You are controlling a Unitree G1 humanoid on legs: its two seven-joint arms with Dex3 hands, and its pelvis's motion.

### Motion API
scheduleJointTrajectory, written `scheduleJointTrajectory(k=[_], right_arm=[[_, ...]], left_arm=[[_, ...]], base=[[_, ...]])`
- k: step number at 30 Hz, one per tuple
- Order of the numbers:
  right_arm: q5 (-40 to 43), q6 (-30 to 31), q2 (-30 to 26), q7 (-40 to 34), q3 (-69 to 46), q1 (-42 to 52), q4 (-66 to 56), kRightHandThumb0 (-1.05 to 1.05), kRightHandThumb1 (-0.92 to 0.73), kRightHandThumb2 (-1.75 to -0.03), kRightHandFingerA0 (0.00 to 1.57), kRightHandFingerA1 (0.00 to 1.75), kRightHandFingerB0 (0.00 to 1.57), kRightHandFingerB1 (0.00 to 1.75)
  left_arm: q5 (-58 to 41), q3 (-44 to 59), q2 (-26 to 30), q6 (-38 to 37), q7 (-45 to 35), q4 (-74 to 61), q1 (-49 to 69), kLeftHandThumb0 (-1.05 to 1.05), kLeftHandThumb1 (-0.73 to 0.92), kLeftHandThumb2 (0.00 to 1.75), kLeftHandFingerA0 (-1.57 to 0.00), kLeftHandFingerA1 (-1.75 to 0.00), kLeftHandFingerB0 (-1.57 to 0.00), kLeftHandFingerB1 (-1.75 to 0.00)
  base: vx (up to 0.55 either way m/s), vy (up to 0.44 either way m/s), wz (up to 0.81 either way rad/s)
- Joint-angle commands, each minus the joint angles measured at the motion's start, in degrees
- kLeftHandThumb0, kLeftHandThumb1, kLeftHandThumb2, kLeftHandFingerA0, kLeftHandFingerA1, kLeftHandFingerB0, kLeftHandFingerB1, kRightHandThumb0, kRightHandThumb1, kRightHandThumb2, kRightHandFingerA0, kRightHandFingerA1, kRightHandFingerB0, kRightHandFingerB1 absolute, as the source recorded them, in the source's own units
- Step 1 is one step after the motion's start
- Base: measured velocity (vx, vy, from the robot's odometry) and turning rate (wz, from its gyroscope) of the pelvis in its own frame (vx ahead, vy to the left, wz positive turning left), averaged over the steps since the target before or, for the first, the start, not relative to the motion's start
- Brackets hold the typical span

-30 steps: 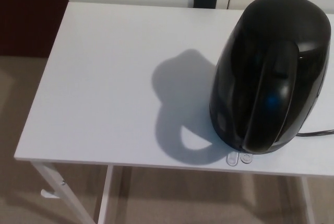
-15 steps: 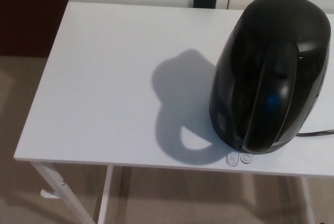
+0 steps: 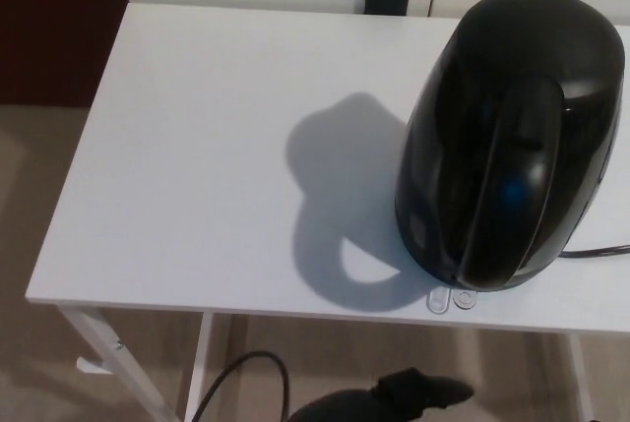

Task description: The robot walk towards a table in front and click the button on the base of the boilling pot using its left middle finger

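Observation:
A glossy black boiling pot [image 3: 512,137] stands on the right side of the white table [image 3: 197,147], its handle facing me. Two small clear buttons [image 3: 449,299] stick out from under its base at the table's front edge. My left hand [image 3: 409,394] shows as a dark shape at the bottom of the head view, below the table's front edge and a little left of the buttons. It touches neither the pot nor the table. Too little of it shows to tell its state. My right hand is out of the picture.
A black power cord [image 3: 596,251] runs off to the right from the pot. The pot's shadow [image 3: 345,196] falls on the table's middle. A black cable loop [image 3: 246,378] hangs by my arm. White table legs [image 3: 108,353] and beige carpet [image 3: 30,186] lie below.
My left hand and forearm have come up into view at the bottom edge, with a cable loop beside them. The pot and table have not moved.

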Motion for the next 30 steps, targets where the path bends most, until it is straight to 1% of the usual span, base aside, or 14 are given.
scheduleJointTrajectory(k=[1, 4, 10, 11, 12, 13, 14, 15, 23, 27, 30], right_arm=[[-5.3, -5.8, -5.7, 2.0, 3.7, 1.7, -1.3, -0.53, -0.57, -0.89, 0.54, 0.63, 0.41, 0.54], [-5.2, -5.9, -5.8, 1.9, 3.9, 1.8, -1.4, -0.53, -0.57, -0.89, 0.54, 0.63, 0.41, 0.54], [-5.0, -6.0, -6.0, 1.7, 4.4, 1.8, -1.4, -0.53, -0.57, -0.89, 0.54, 0.63, 0.41, 0.54], [-18.2, -5.4, -11.9, -5.0, 10.4, 3.8, -9.0, -0.79, -0.89, -0.67, 0.64, 0.74, 0.41, 0.6], [-13.6, -10.2, -11.5, -1.0, 8.9, 4.8, -8.8, -0.36, -0.54, -0.96, 0.67, 0.77, 0.46, 0.62], [-0.9, -16.4, -7.8, 7.5, 4.0, 5.1, -4.6, -0.36, -0.54, -0.96, 0.67, 0.77, 0.46, 0.62], [-3.5, -10.7, -6.7, 3.0, 4.8, 2.5, -0.8, -0.46, -0.73, -0.62, 0.71, 0.58, 0.6, 0.46], [-4.6, -10.4, -6.9, 1.9, 5.2, 1.8, 0.2, -0.47, -0.71, -0.62, 0.66, 0.56, 0.56, 0.44], [-4.9, -11.8, -6.9, 1.6, 5.4, 0.9, 1.9, -0.47, -0.71, -0.62, 0.66, 0.56, 0.56, 0.44], [-5.0, -12.6, -6.8, 1.5, 5.5, 0.7, 2.9, -0.47, -0.71, -0.62, 0.66, 0.56, 0.56, 0.44], [-5.0, -13.1, -6.8, 1.4, 5.5, 0.6, 3.5, -0.47, -0.71, -0.62, 0.66, 0.56, 0.56, 0.44]], left_arm=[[26.9, -5.6, 3.4, -4.8, 14.0, 0.5, -7.0, -0.82, 0.65, 1.02, -0.31, -0.48, -0.22, -0.43], [26.5, -5.9, 3.3, -4.6, 14.6, 0.5, -7.1, -0.82, 0.63, 1.0, -0.34, -0.48, -0.26, -0.44], [26.9, -6.8, 3.8, -3.6, 14.8, -0.2, -7.1, -0.8, 0.63, 1.0, -0.32, -0.48, -0.25, -0.44], [27.6, -7.0, 4.0, -3.5, 15.8, 0.0, -7.2, -0.73, 0.8, 0.65, -0.28, -0.32, -0.26, -0.3], [28.0, -7.1, 4.1, -3.3, 16.4, 0.0, -7.3, -0.73, 0.8, 0.65, -0.28, -0.32, -0.26, -0.3], [28.2, -7.2, 4.1, -3.1, 16.6, 0.0, -7.3, -0.73, 0.8, 0.65, -0.28, -0.32, -0.26, -0.3], [28.3, -7.2, 4.1, -2.9, 16.5, 0.0, -7.5, -0.73, 0.8, 0.65, -0.28, -0.32, -0.25, -0.3], [28.8, -7.3, 4.1, -2.8, 16.6, 0.0, -7.9, -0.73, 0.8, 0.65, -0.28, -0.32, -0.25, -0.3], [31.5, -7.5, 4.4, -1.9, 17.8, -0.3, -9.8, -0.77, 0.81, 0.65, -0.33, -0.31, -0.26, -0.32], [32.7, -7.6, 4.3, -1.3, 19.8, 0.4, -9.8, -0.81, 0.81, 0.65, -0.35, -0.31, -0.27, -0.34], [32.4, -7.1, 4.1, -1.2, 19.8, 1.1, -9.9, -0.83, 0.81, 0.66, -0.32, -0.31, -0.24, -0.36]], base=[[0.0, 0.0, 0.0], [0.0, 0.0, 0.0], [0.0, 0.0, 0.0], [0.0, 0.0, 0.0], [0.0, 0.0, 0.0], [0.0, 0.0, 0.0], [0.0, 0.0, 0.0], [0.0, 0.0, 0.0], [0.0, 0.0, 0.0], [0.0, 0.0, 0.0], [0.0, 0.0, 0.0]])
